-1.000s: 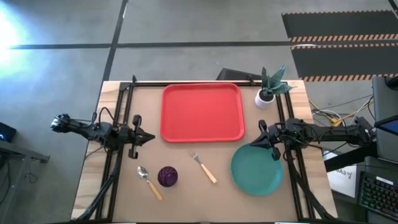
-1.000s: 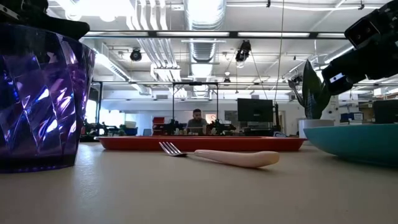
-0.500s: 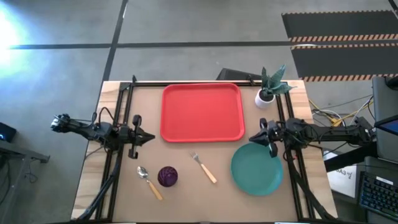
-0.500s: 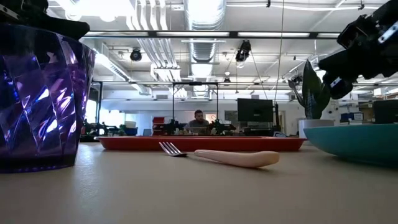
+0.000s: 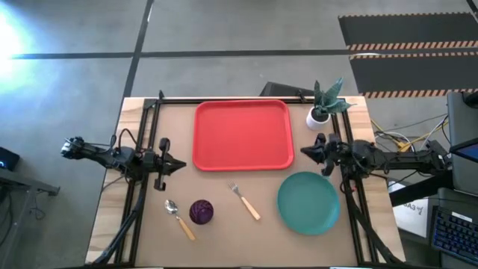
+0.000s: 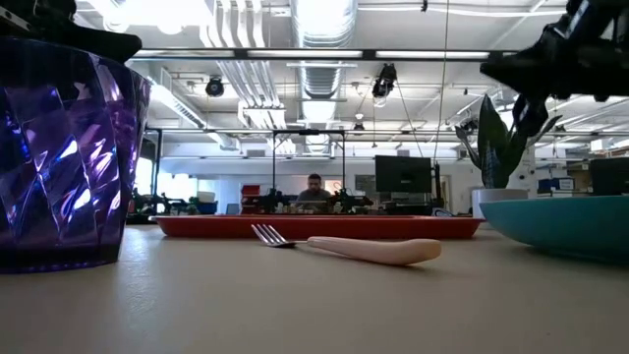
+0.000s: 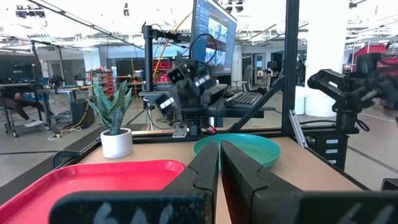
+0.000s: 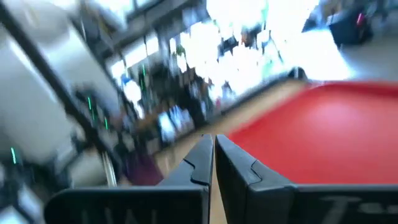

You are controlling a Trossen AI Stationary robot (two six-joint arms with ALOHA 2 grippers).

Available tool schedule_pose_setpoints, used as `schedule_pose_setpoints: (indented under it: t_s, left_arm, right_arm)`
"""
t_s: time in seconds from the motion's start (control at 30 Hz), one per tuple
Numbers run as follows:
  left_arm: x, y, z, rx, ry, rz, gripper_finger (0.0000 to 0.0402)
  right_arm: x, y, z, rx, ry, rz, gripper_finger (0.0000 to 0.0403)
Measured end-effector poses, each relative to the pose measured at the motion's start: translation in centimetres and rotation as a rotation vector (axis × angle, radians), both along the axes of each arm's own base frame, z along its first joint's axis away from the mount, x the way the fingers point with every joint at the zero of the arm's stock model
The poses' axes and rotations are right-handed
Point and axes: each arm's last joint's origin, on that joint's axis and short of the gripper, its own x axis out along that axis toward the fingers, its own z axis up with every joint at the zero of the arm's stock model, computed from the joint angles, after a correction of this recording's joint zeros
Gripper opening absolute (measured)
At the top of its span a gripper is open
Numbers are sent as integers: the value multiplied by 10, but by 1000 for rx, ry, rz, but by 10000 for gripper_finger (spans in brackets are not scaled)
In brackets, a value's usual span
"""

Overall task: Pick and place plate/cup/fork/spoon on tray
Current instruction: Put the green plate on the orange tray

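Brown tabletop (image 5: pixel 224 224) under me. The red tray (image 5: pixel 243 135) holds nothing. The plain teal plate (image 5: pixel 308 202) lies near its right corner; fork (image 5: pixel 246 202), purple cup (image 5: pixel 201 211) and spoon (image 5: pixel 179 219) sit in front. My right pincer (image 5: pixel 305 151) is clenched beside the tray; my left pincer (image 5: pixel 181 164) is clenched too.

A grey concrete floor (image 5: pixel 224 30), crossed by dark lines and marked at one side with striped hazard mats (image 5: pixel 407 45), is seen around the light wooden desk (image 5: pixel 224 239). Beyond it a large open hall is shown, with exposed ducts (image 6: pixel 319 39) and strip lights (image 6: pixel 432 54) overhead. Monitors (image 6: pixel 403 175) and benches are ranged along the far side, where what seems a seated person (image 6: pixel 313 187) is made out.
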Motion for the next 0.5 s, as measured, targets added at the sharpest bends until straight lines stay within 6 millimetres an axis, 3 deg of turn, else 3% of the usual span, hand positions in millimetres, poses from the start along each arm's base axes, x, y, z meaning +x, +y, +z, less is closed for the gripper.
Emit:
schedule_pose_setpoints:
  t_s: [0.23,0.5]
  left_arm:
    - [0,0,0,0,-1,0,0]
    - [0,0,0,0,-1,0,0]
  right_arm:
    - [-9,-2,31,10,-334,-70,9]
    - [-14,0,65,-40,-411,-28,9]
